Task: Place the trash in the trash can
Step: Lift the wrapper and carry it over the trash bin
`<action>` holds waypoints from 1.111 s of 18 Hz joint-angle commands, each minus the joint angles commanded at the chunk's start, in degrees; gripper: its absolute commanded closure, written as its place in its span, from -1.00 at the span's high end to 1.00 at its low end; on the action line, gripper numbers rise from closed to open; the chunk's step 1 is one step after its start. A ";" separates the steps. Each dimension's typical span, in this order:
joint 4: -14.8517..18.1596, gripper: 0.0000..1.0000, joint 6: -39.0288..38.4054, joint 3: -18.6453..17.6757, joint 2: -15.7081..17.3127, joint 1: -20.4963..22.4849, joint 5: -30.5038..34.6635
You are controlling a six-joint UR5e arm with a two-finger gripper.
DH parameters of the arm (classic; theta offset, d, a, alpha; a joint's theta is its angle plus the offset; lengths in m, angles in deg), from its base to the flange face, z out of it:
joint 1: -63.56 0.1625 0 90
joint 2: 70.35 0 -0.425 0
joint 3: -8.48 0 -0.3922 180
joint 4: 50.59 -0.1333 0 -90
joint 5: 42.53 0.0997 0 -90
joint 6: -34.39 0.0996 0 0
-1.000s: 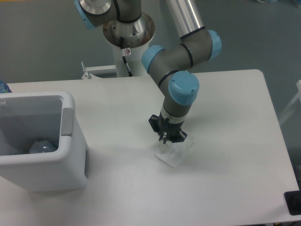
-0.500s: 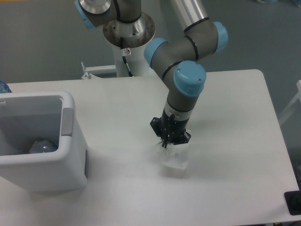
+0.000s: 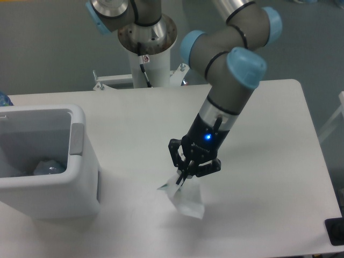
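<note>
no legible writing on wrapper [image 3: 185, 198]

We see trash can [image 3: 80, 177] cut by left edge; bottle [image 3: 49, 167] inside mostly hidden behind its wall. End effector [image 3: 183, 180] fingertips too small to separate. Dark object [image 3: 335, 231] clipped at right edge, unidentifiable.

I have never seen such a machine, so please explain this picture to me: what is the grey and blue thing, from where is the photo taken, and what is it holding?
It is a robot arm, grey tubes with blue joint caps, photographed by one fixed camera looking down at a white table. At its end is a black two-finger gripper, shut on a crumpled translucent wrapper that hangs from it. At the left stands a white trash can, open on top. Inside it lies a bluish crushed bottle.
</note>
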 joint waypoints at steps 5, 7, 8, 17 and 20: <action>-0.35 -1.00 -4.32 4.39 1.59 -2.46 -9.05; -0.44 -1.00 -4.59 4.84 1.68 -4.30 -11.08; -0.44 -1.00 -5.20 4.84 2.11 -5.53 -11.09; -0.97 -0.72 -6.87 1.68 8.01 -15.73 -10.47; -2.28 0.49 -5.82 1.59 7.57 -17.40 -10.47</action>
